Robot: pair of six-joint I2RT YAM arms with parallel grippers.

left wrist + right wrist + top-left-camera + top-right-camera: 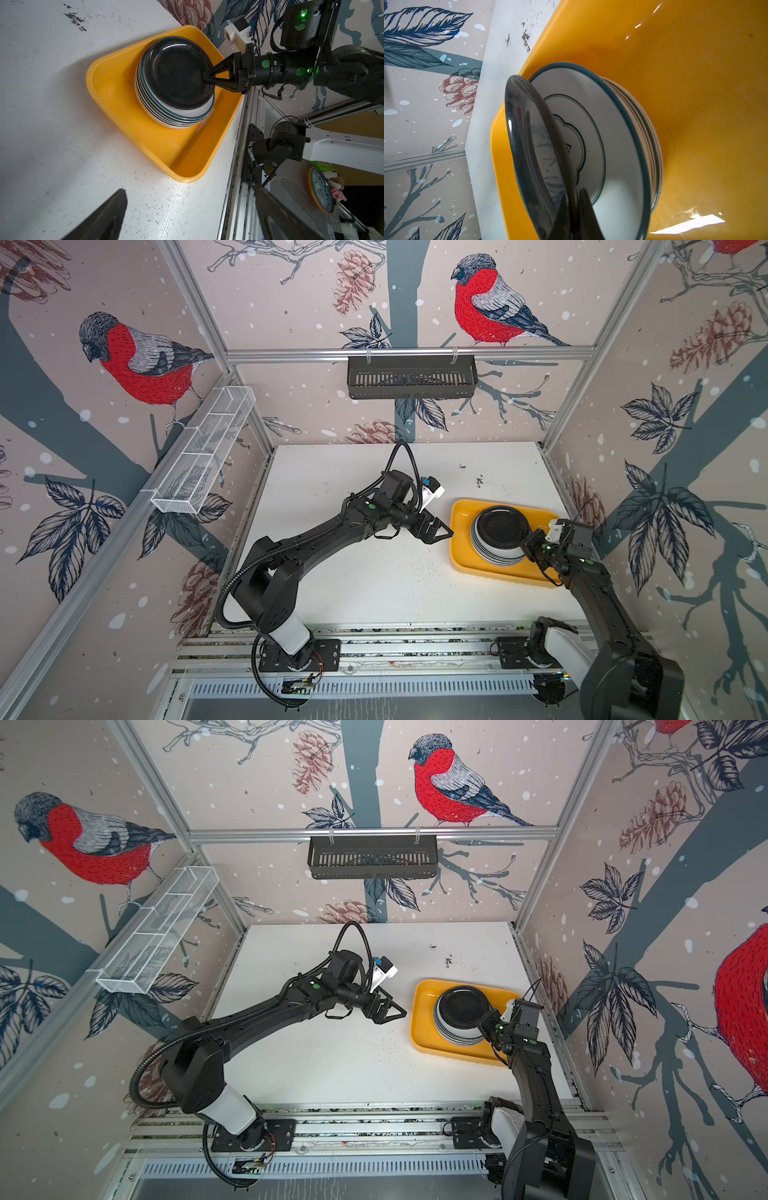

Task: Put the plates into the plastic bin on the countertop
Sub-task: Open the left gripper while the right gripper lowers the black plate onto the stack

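Right end effector [204, 77] grips black plate [498, 526] over stack [494, 559] in plastic bin [459, 541]; left end effector [441, 531] gapes.

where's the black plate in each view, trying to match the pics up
Top view: black plate tops the plate stack in the yellow-orange plastic bin, right of centre.
Top view: black plate, likewise right of centre.
Left wrist: black plate on the plate stack, right gripper pinching its rim.
Right wrist: black plate close up, edge-on, tilted off the white plate beneath.
Shared landmark: the yellow-orange plastic bin.
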